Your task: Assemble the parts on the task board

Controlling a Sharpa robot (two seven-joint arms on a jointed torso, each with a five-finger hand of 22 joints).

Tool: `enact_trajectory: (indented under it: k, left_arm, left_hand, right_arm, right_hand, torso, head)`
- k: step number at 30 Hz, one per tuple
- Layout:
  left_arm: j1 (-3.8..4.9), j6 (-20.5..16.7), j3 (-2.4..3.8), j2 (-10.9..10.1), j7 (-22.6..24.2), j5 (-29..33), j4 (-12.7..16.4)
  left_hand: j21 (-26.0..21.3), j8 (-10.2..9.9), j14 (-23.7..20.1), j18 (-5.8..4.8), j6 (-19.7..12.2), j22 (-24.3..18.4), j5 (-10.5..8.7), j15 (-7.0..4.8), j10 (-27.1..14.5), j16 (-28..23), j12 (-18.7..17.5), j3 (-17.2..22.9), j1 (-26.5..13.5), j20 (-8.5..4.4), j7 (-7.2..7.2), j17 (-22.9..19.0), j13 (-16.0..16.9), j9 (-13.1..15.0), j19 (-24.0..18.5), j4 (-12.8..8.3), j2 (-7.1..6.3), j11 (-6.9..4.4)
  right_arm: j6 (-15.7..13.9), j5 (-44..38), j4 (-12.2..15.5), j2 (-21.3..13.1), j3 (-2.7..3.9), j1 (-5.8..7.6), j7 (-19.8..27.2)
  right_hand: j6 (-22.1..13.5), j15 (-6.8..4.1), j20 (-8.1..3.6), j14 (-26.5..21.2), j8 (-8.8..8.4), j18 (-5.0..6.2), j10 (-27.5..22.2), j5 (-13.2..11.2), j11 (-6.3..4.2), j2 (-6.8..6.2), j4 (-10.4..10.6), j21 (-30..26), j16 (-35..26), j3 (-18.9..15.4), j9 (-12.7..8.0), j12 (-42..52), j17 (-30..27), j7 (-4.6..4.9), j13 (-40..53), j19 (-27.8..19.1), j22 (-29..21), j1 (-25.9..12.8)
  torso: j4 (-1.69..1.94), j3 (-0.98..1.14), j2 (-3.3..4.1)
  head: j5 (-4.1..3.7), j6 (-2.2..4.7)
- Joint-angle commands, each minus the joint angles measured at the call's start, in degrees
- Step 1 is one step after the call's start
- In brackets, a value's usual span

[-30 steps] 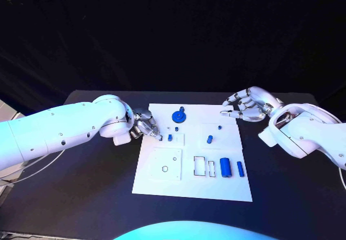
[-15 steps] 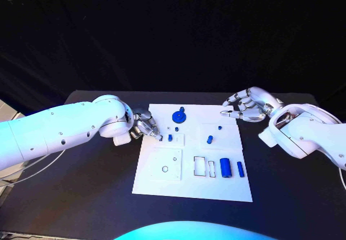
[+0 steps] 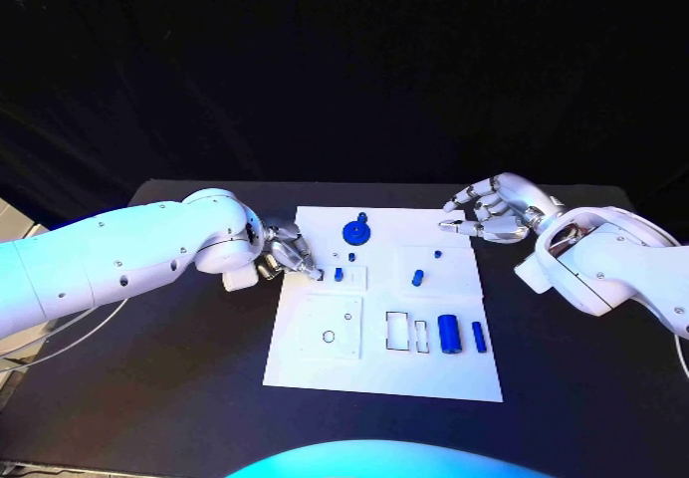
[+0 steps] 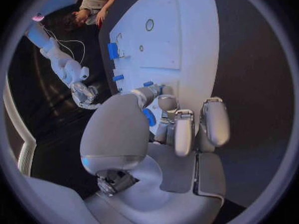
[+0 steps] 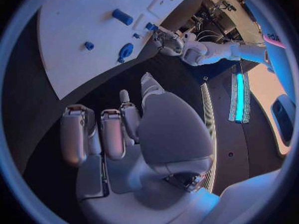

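On the black worktop (image 3: 172,378), centre: white task board (image 3: 380,373). At its left edge, my left robot hand (image 3: 292,254), fingers pinching a small blue part (image 4: 149,117). Off its far right corner, my right robot hand (image 3: 488,214), fingers curled, holding nothing. Near right on the board: blue cylinder (image 3: 448,333) lying flat.

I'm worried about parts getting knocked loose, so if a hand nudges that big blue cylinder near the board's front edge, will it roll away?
Probably. The big blue cylinder lies on its side on the flat white task board, with nothing visibly holding it. It looks smooth and rigid, so fingers might slip on it.
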Motion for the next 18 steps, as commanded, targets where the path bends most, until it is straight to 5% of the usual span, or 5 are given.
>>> enact_trajectory:
  k: [1, 10, 18]
  left_arm:
    - [-0.03, 2.64, 0.01, -0.03, -0.90, 1.03, 0.01]
    - [-0.03, 2.15, 0.02, -0.40, -1.23, 0.58, 0.27]
    - [-0.04, 0.14, 0.03, -0.87, -0.51, -0.03, 0.99]
  left_hand:
    - [-0.16, -0.42, 5.39, 0.29, 0.17, 0.12, 0.25, 0.50, -0.18, -0.16, 0.19, -0.87, -0.90, 0.27, 0.40, 13.54, 0.41, -0.35, -0.27, 0.52, -0.43, 0.33]
    - [0.02, -0.67, 5.49, 0.23, 0.89, 0.51, 0.27, 0.66, -0.03, -0.01, 0.59, -5.52, -4.42, 0.50, 0.52, 13.82, 0.59, -1.10, 0.03, 4.56, -1.59, 0.49]
    - [0.10, -0.67, 5.53, 0.19, 1.00, 0.70, 0.33, 0.68, 0.02, 0.05, 0.73, -7.95, -5.23, 0.53, 0.52, 13.93, 0.74, -1.27, 0.16, 4.80, -1.27, 0.51]
  right_arm:
    - [0.28, -0.29, 0.03, 0.01, 0.00, -0.06, 0.44]
    - [0.25, -0.29, 0.01, -0.03, 0.00, -0.13, 0.47]
    - [0.21, -0.29, 0.00, -0.04, 0.00, -0.18, 0.50]
  right_hand:
    - [-0.22, 0.08, 0.17, 3.16, 0.30, 0.63, 0.21, 0.26, -0.20, 0.49, -0.12, 0.08, -0.19, -0.29, -0.09, 0.18, 3.49, 0.02, 4.39, 1.67, 8.95, 0.20]
    - [-0.22, 0.08, 0.17, 3.16, 0.30, 0.63, 0.21, 0.26, -0.20, 0.49, -0.12, 0.08, -0.19, -0.29, -0.09, 0.18, 3.49, 0.02, 4.39, 1.67, 8.95, 0.20]
    - [-0.22, 0.08, 0.17, 3.16, 0.30, 0.63, 0.21, 0.26, -0.20, 0.49, -0.12, 0.08, -0.19, -0.29, -0.09, 0.18, 3.49, 0.02, 4.39, 1.67, 8.95, 0.20]
  torso:
    - [-0.02, -0.02, -0.01]
    - [0.00, -0.03, 0.01]
    - [0.02, -0.03, 0.03]
  head:
    - [0.02, 0.01]
    - [-0.04, 0.11]
    - [-0.04, 0.16]
